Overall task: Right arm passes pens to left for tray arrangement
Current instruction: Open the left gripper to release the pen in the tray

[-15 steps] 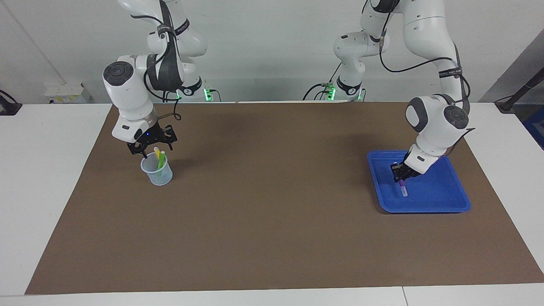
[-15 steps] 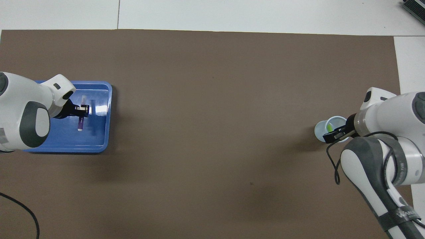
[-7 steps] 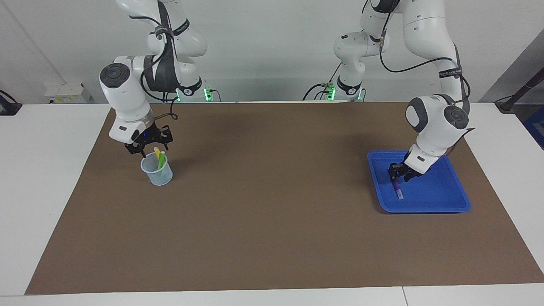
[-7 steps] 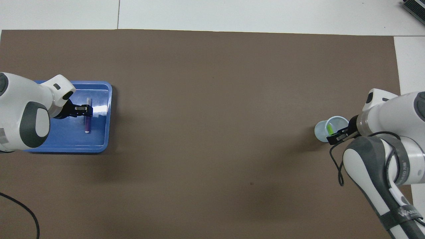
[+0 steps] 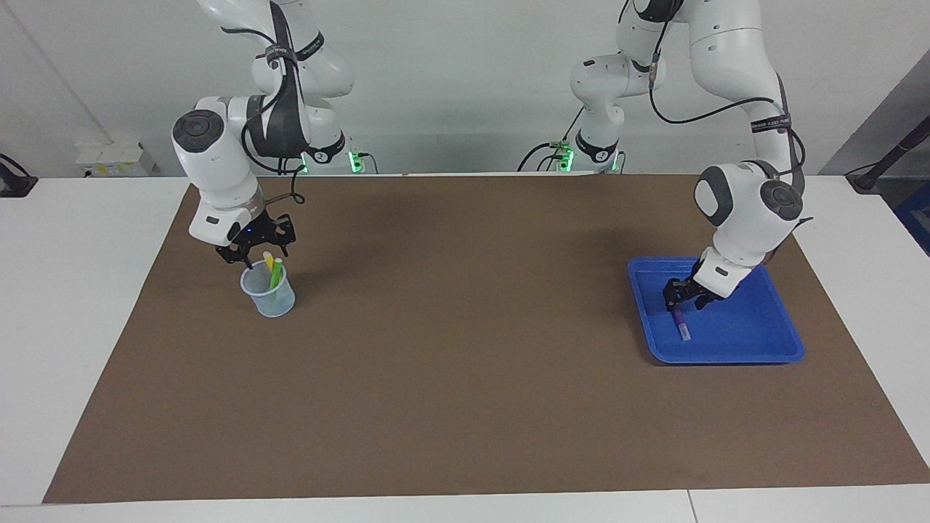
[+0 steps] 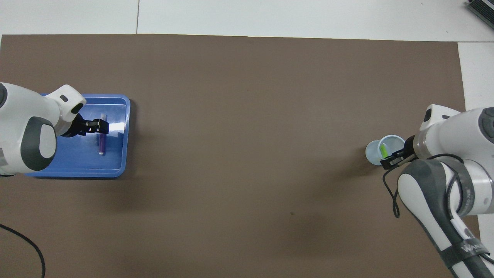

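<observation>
Left pincer (image 5: 683,301) lowered, fingers apart, right pincer (image 5: 254,249) lowered, wrist pointing down

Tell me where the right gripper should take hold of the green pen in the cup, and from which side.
Grip the green pen by its upper end, the only part clear of the cup rim, coming straight down from above. It stands nearly upright, leaning against the yellow pen, so the fingers probably need to close across the shaft on the sides away from the yellow pen. The right gripper hangs just above already.
</observation>
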